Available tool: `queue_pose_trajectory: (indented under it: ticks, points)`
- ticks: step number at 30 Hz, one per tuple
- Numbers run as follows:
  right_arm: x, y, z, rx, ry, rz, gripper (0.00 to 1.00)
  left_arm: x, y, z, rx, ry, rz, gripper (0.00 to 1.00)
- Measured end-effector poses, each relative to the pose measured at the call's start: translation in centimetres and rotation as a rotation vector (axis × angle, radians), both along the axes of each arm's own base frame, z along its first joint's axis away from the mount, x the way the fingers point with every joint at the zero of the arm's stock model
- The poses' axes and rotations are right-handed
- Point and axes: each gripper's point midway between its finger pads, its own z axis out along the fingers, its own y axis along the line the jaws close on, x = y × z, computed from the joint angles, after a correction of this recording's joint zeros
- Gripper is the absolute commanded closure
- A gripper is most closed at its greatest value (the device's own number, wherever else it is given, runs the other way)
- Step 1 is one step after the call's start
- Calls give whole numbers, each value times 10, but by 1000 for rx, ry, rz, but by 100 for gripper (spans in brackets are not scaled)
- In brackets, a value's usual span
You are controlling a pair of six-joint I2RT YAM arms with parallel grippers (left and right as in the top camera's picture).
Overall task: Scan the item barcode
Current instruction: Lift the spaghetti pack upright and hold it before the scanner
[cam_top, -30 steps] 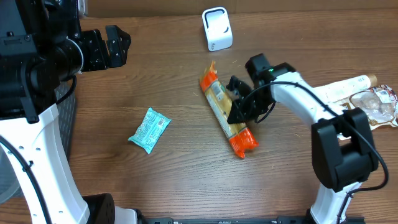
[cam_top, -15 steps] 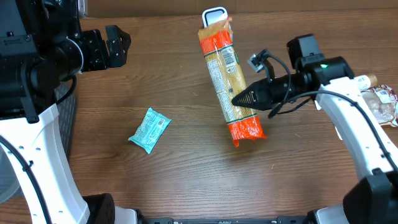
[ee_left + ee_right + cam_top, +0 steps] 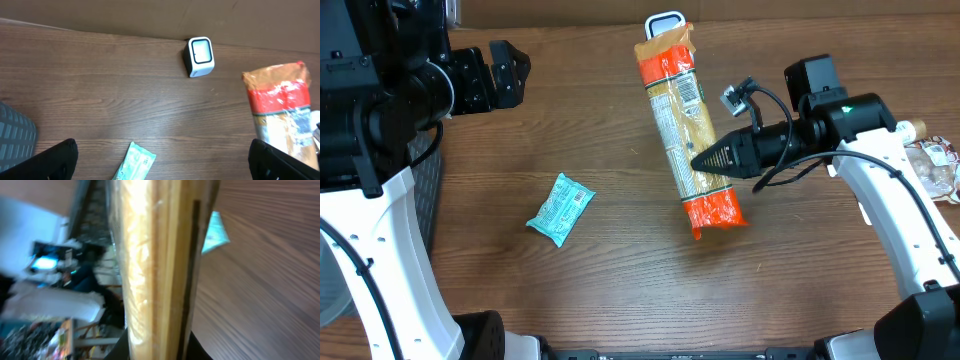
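Observation:
The item is a long pasta packet [image 3: 685, 125] with a yellow middle and orange ends. My right gripper [image 3: 708, 160] is shut on its lower half and holds it above the table. The packet's top end reaches the white scanner [image 3: 665, 18] at the back edge. The right wrist view shows the packet [image 3: 155, 265] filling the space between the dark fingers [image 3: 127, 347]. Seen from the left wrist, the scanner [image 3: 200, 56] stands upright with the packet [image 3: 282, 115] to its right. My left gripper [image 3: 505, 70] hangs open at the far left. No barcode is readable.
A teal snack packet [image 3: 560, 208] lies flat on the wood left of centre, also below the left gripper [image 3: 134, 164]. Wrapped goods [image 3: 925, 165] and a white tube [image 3: 875, 140] sit at the right edge. A grey basket [image 3: 15, 135] stands at the left.
The right gripper raised the pasta packet off the table and swung its top end back to the scanner. Over the last half second it barely shifted. The left arm stayed still.

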Motion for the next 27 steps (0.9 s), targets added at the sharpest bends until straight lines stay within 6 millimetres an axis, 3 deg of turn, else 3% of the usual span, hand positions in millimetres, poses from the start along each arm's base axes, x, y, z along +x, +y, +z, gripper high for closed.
queue_pose_trajectory:
  ticks: [5, 9, 15, 18, 24, 27]
  points:
    - [37, -22, 2, -245, -53, -210, 96, 0, 0, 0, 0, 0, 0, 0]
    - [102, -47, 24, -523, -346, -513, 96, 0, 0, 0, 0, 1, 0, 0]
    - [162, -54, 43, -790, -680, -807, 96, 1, 0, -1, 0, 2, 0, 0]
    - [192, -49, 23, -914, -778, -844, 96, 1, 0, -1, 0, 2, 1, 0]
    - [245, -44, -58, -1183, -911, -710, 96, 1, 0, -1, 0, 2, 0, 0]
    - [262, -40, -80, -1261, -991, -640, 96, 1, 0, -1, 0, 2, 0, 0]
